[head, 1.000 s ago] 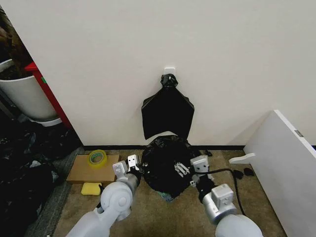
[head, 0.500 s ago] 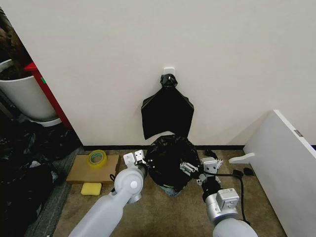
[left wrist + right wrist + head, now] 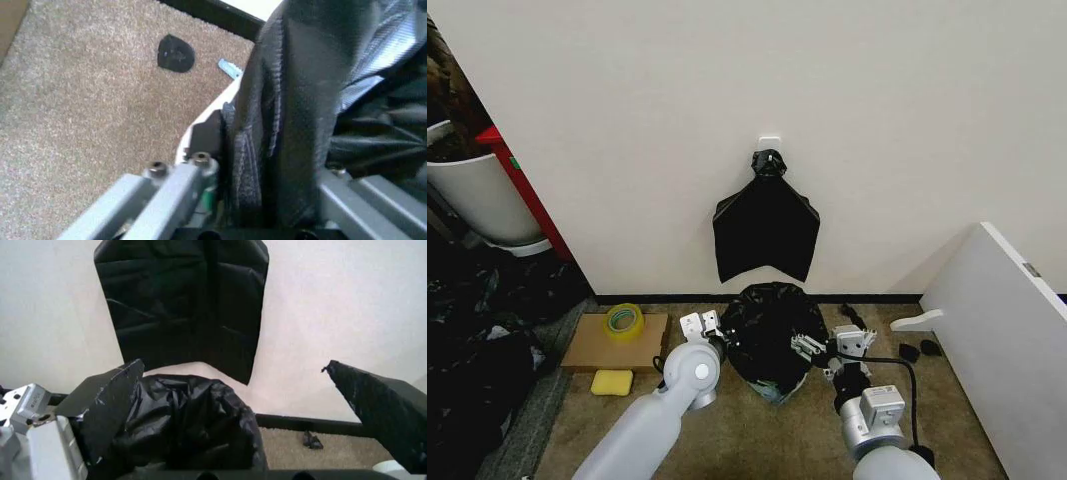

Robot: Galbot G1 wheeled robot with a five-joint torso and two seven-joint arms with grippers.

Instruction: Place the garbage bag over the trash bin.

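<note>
Head view: the garbage bag (image 3: 770, 330) sits on the carpet against the wall, directly under the bunch of flat black bags (image 3: 766, 228) hanging from a hook. It is draped over the trash bin (image 3: 774, 386), of which just a sliver of pale base peeks out at the bottom front. The left gripper (image 3: 714, 331) is pressed against the bag's left side and the right gripper (image 3: 813, 350) against its right side, both well above the floor. A cardboard box (image 3: 613, 343) with a roll of yellow tape (image 3: 624, 320) lies well off to the left.

Left wrist view: the fingers (image 3: 175, 186) are opening to let go of a thick fold of the black film (image 3: 287, 115), with the bin's white wall (image 3: 208, 112) just beside them and carpet beyond.

Right wrist view: the fingers (image 3: 103, 390) stand wide apart, gripping nothing; one lies alongside the bag's open mouth (image 3: 179, 425), the other is well clear of it.

The bag looks nearly seated, so the step in hand seems to be settling the film down around the rim. To do it well, the left arm should let go of its fold gently, since this thin film could tear or pull the light bin over. The right side should take hold of film before pulling, so both sides go down evenly.
</note>
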